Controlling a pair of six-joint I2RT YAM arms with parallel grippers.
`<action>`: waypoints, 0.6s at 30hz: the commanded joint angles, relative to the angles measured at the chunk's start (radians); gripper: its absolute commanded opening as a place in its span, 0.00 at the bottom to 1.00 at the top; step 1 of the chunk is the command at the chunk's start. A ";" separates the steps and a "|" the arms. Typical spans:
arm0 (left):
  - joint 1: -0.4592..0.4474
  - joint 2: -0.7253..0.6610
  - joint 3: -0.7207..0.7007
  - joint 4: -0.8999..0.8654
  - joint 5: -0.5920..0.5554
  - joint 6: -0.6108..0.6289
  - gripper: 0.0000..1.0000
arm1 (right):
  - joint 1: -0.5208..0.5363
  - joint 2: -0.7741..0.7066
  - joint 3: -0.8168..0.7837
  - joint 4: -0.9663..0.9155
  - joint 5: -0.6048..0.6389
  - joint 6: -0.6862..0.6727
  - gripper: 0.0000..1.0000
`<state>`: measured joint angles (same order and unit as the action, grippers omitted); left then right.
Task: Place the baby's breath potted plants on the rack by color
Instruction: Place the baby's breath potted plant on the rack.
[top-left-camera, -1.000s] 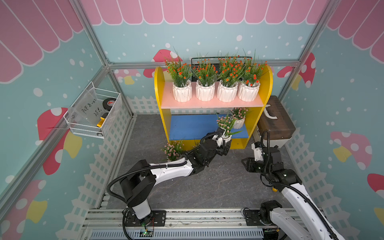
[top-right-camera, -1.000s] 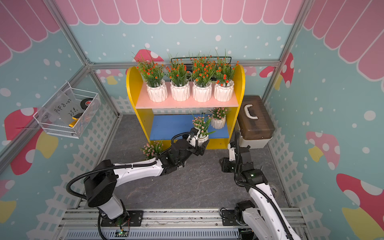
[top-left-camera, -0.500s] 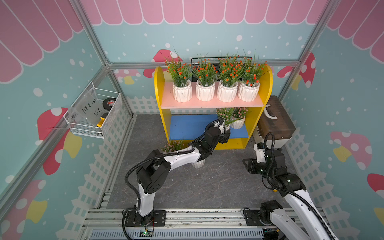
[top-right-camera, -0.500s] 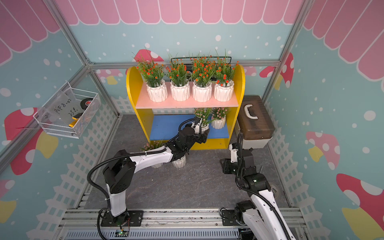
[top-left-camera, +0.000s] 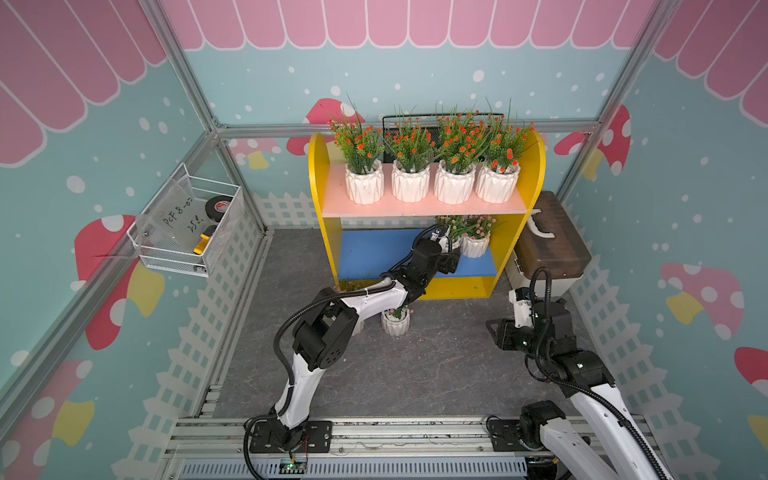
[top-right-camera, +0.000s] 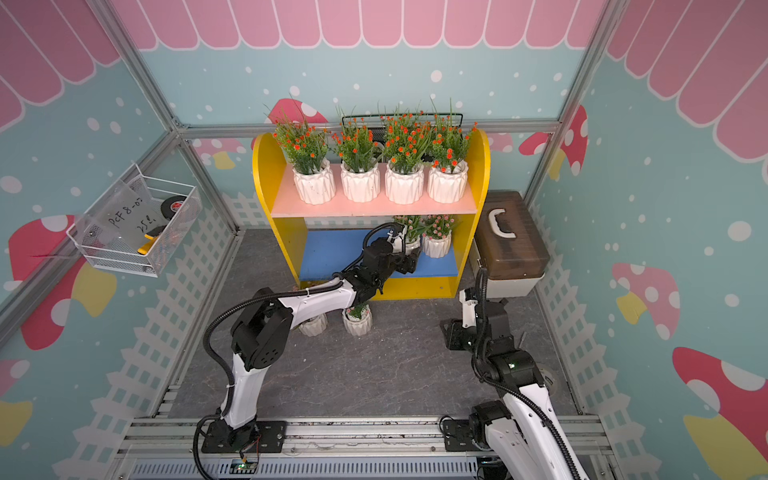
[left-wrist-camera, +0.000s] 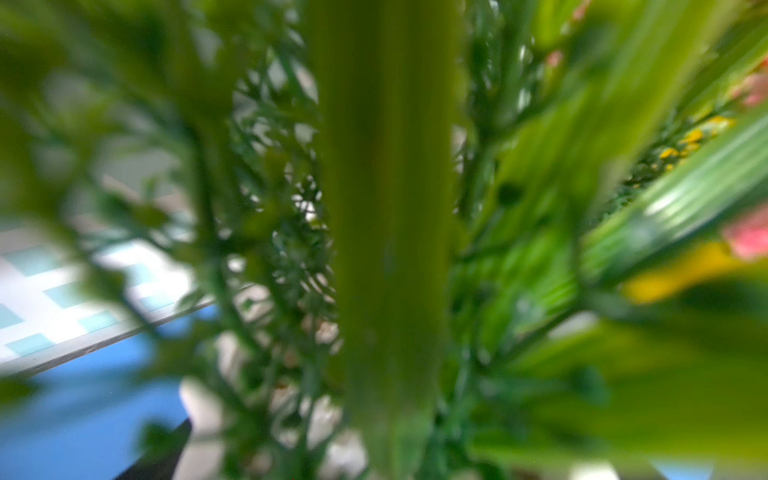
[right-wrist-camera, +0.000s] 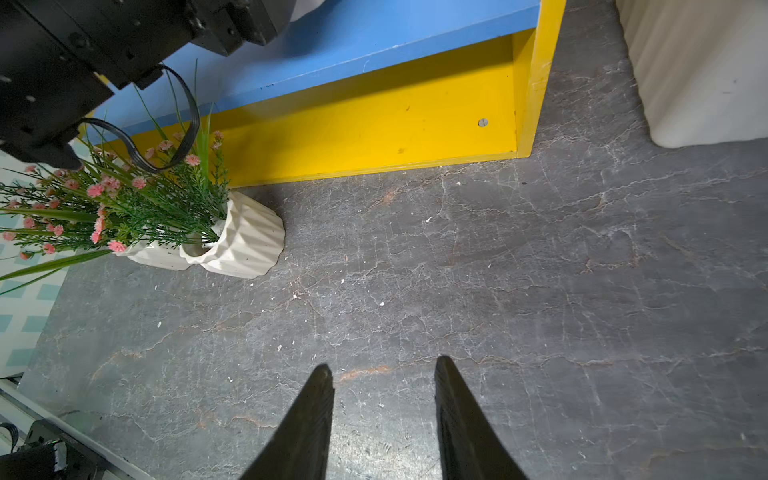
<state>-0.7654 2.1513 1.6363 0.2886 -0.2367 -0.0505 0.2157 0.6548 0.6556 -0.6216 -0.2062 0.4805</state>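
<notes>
**While the left claw grips a pink plant at the rack, two stand on the floor**

Where the rack (top-left-camera: 318, 187) stands against the back wall, its pink upper board (top-left-camera: 415, 208) carries four orange-red baby's breath plants (top-left-camera: 410, 185) in a row, upright and close together. On the blue lower board (top-left-camera: 374, 253) below, one pink-flowered plant (top-left-camera: 475, 245) stands near the right side panel. Just beside it, on its left, is the held pink plant (top-right-camera: 411, 245). The left gripper (top-left-camera: 452, 255) reaches in from the front, its jaws clamped on the white ribbed pot, which is upright. Whether the pot's base touches the board cannot be told. The left wrist view is filled with blurred green sprigs, with bits of white pot and blue board behind them.

On the gray floor (right-wrist-camera: 457, 270), before the rack's left half, two more pink plants (top-right-camera: 357, 322) stand side by side, partly under the left arm (top-right-camera: 324, 297). The right gripper (right-wrist-camera: 384, 365) hovers over bare floor near the rack's right front corner, its fingers apart with nothing between them. A brown toolbox (top-left-camera: 552, 245) sits beside the rack's right panel.
</notes>
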 joint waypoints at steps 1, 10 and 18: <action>0.000 0.006 0.074 0.026 0.007 0.023 0.78 | -0.006 -0.009 -0.012 -0.013 -0.005 0.006 0.40; 0.013 0.045 0.127 0.003 -0.002 0.014 0.78 | -0.004 -0.004 -0.011 -0.013 -0.009 0.003 0.40; 0.028 0.064 0.139 -0.001 -0.018 0.000 0.79 | -0.006 -0.006 -0.011 -0.013 -0.007 0.001 0.40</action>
<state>-0.7479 2.2070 1.7237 0.2485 -0.2363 -0.0452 0.2157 0.6540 0.6556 -0.6220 -0.2070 0.4805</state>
